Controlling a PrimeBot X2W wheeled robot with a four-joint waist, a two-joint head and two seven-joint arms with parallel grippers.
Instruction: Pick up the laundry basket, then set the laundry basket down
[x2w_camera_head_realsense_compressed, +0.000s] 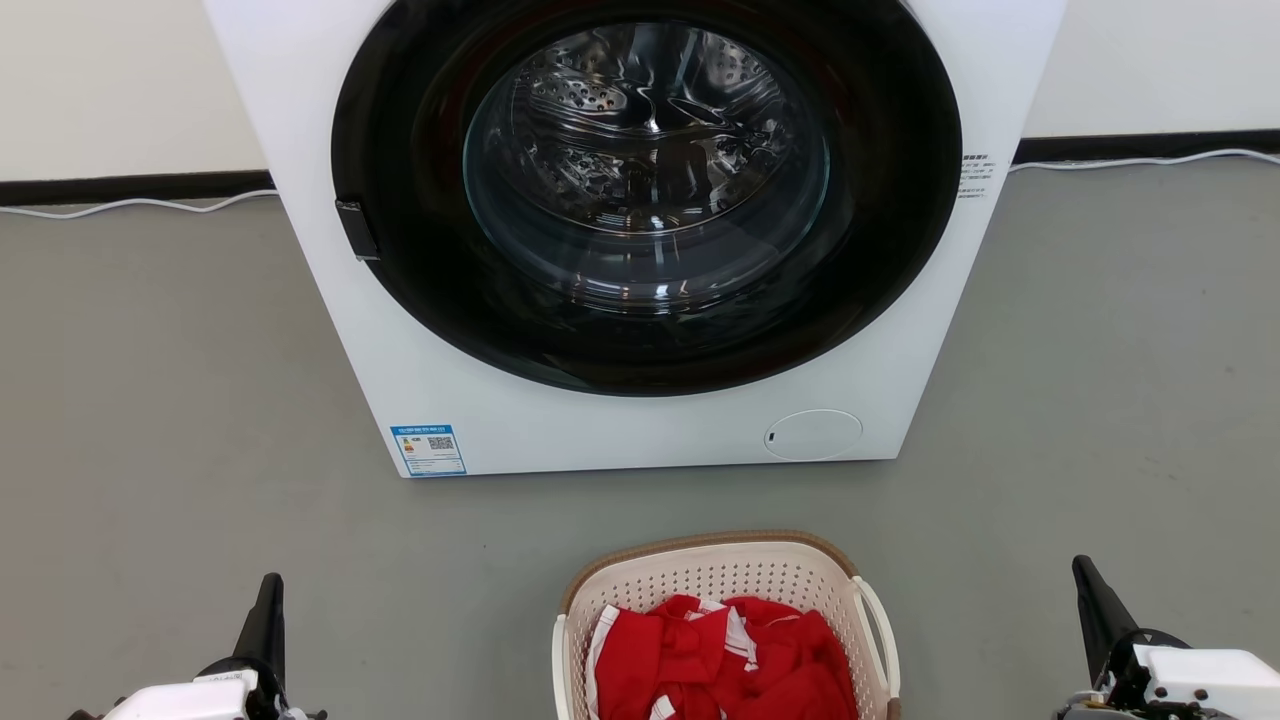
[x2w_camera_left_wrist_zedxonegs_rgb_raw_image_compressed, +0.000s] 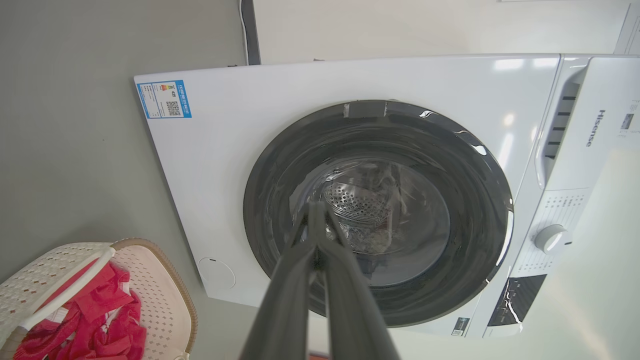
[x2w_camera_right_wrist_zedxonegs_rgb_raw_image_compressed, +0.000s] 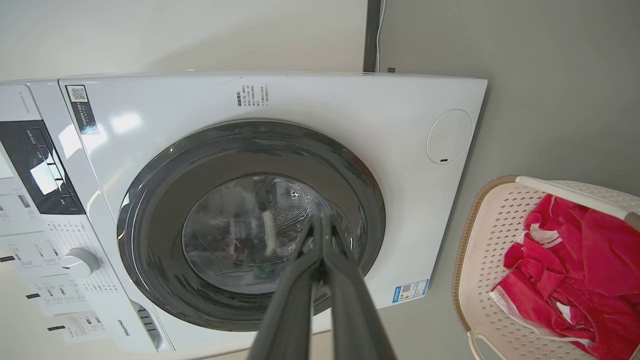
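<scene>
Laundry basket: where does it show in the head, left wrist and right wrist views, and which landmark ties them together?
Head view: laundry basket at bottom centre, in front of the washing machine.
Left wrist view: laundry basket in the lower left corner.
Right wrist view: laundry basket at the lower right edge.
Shared landmark: the blue label on a bottom corner of the washing machine's front.

The washing machine (x2w_camera_head_realsense_compressed: 640, 430) stands on the floor (x2w_camera_head_realsense_compressed: 150, 400) at twelve o'clock, its back to the wall (x2w_camera_head_realsense_compressed: 100, 80). The laundry basket (x2w_camera_head_realsense_compressed: 720, 578) sits on the floor before it at six o'clock, apart from it, with clothes (x2w_camera_head_realsense_compressed: 730, 660) lying inside. The left gripper (x2w_camera_head_realsense_compressed: 268, 600) hangs at the basket's nine o'clock and the right gripper (x2w_camera_head_realsense_compressed: 1090, 590) at its three o'clock, both well apart from it.
</scene>
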